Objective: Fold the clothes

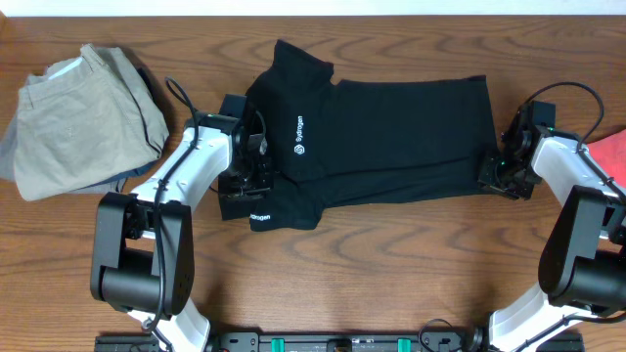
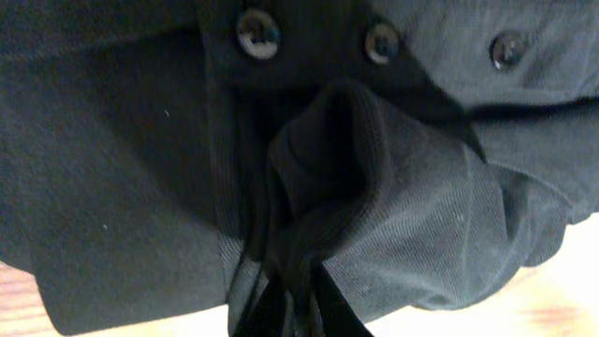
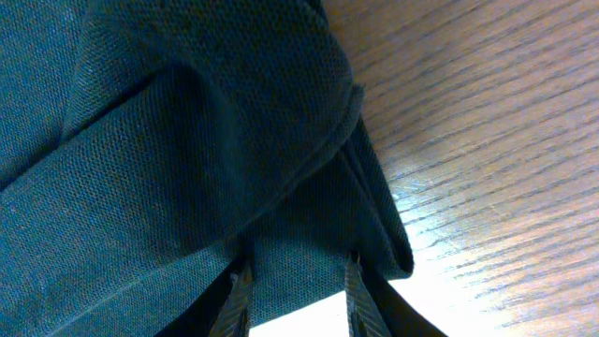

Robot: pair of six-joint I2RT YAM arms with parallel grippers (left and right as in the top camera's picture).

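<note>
A black polo shirt (image 1: pixel 391 137) with a white chest logo lies flat across the middle of the table, collar to the left. My left gripper (image 1: pixel 256 171) sits at the shirt's left end. In the left wrist view it (image 2: pixel 295 300) is shut on a bunched fold of the shirt (image 2: pixel 122 187) just below the button placket (image 2: pixel 257 31). My right gripper (image 1: pixel 492 171) is at the shirt's right hem corner. In the right wrist view its fingers (image 3: pixel 295 281) are apart, with the folded hem (image 3: pixel 168 140) lying between them.
A crumpled pile of khaki clothes (image 1: pixel 78 117) lies at the far left of the wooden table (image 1: pixel 411 254). A red item (image 1: pixel 611 156) shows at the right edge. A black sleeve with white lettering (image 1: pixel 269 215) sticks out towards the front.
</note>
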